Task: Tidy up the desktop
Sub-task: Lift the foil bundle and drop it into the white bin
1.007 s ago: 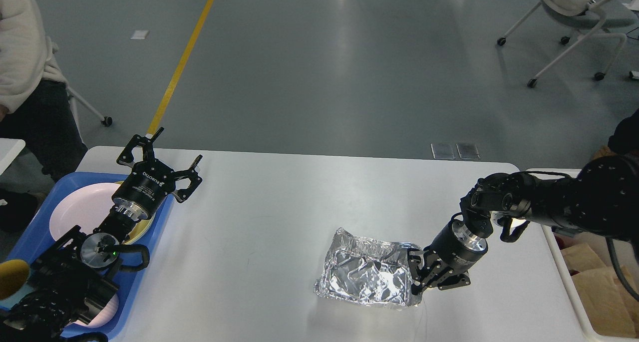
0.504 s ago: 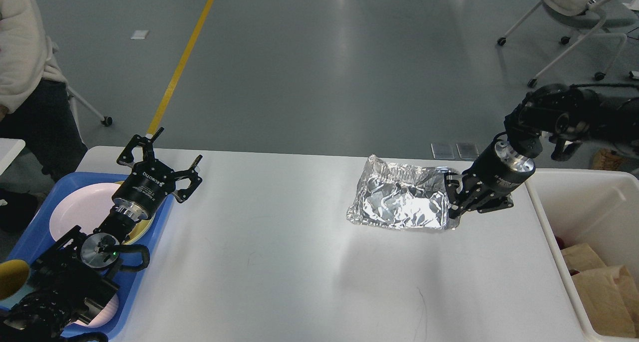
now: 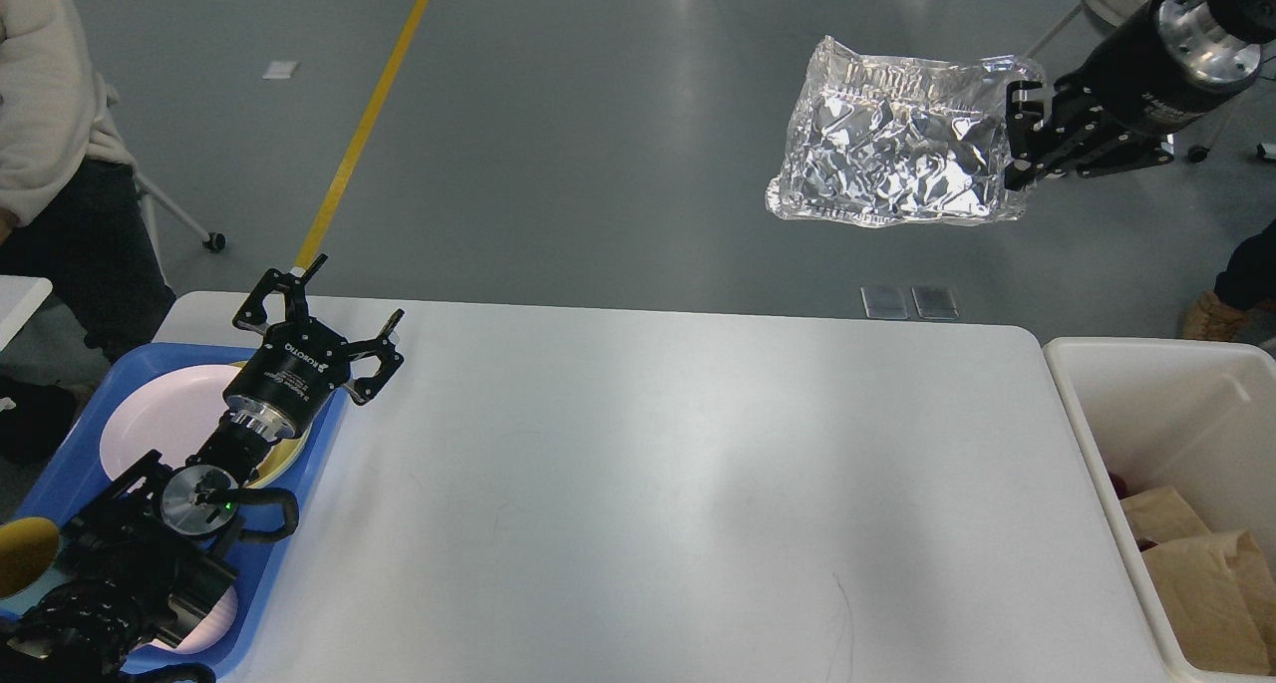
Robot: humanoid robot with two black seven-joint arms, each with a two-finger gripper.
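The desktop (image 3: 638, 484) is a large white tabletop with rounded corners. A crumpled silver foil bag (image 3: 897, 150) hangs high in the air beyond the table's far right edge. My right gripper (image 3: 1019, 135) is shut on the foil bag's right rim, its arm coming in from the top right corner. My left gripper (image 3: 344, 309) stands open over the table's far left, above the edge of the blue tray (image 3: 289, 543), with nothing between its fingers.
The blue tray holds a pink plate (image 3: 164, 419) and other dishes partly hidden under my left arm. A white bin (image 3: 1176, 404) at the right edge holds brown paper (image 3: 1196, 553). A person (image 3: 50, 145) stands at the far left. An office chair (image 3: 1102, 5) stands far right.
My right gripper has lifted the foil bag off the table, up and to the right, until it hangs well above the far edge. The left arm has not moved.
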